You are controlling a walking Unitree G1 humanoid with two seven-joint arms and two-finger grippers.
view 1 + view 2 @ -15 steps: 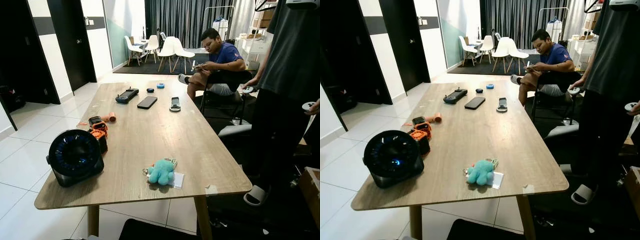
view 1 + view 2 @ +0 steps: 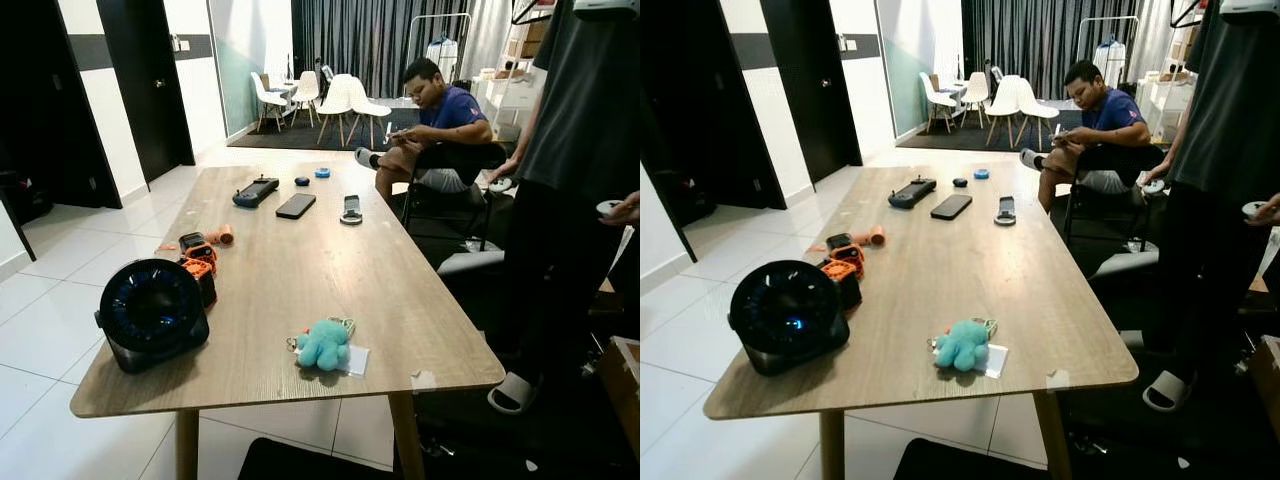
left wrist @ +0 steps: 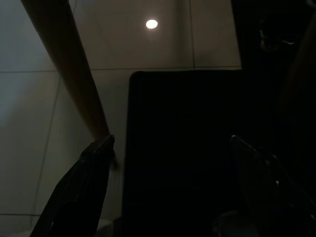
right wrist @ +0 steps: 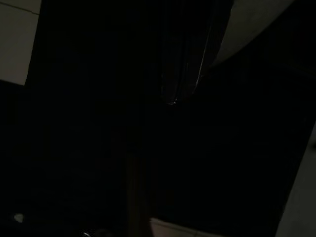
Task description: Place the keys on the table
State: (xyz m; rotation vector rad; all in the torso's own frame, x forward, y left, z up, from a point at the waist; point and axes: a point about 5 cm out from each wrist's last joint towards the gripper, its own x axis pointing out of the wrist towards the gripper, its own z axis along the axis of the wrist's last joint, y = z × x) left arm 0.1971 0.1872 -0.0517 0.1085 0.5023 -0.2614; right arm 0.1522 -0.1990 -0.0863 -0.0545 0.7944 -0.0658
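One bunch of keys (image 2: 343,325) with a teal plush charm (image 2: 322,344) lay on the table (image 2: 300,260) near its front edge, a black fan (image 2: 152,313) at nine o'clock. The left gripper (image 3: 168,187) hung low with jaws released; the right gripper's jaws could not be told.

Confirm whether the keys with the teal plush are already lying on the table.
Yes: the keys with the teal plush lie on the wooden table near its front edge.
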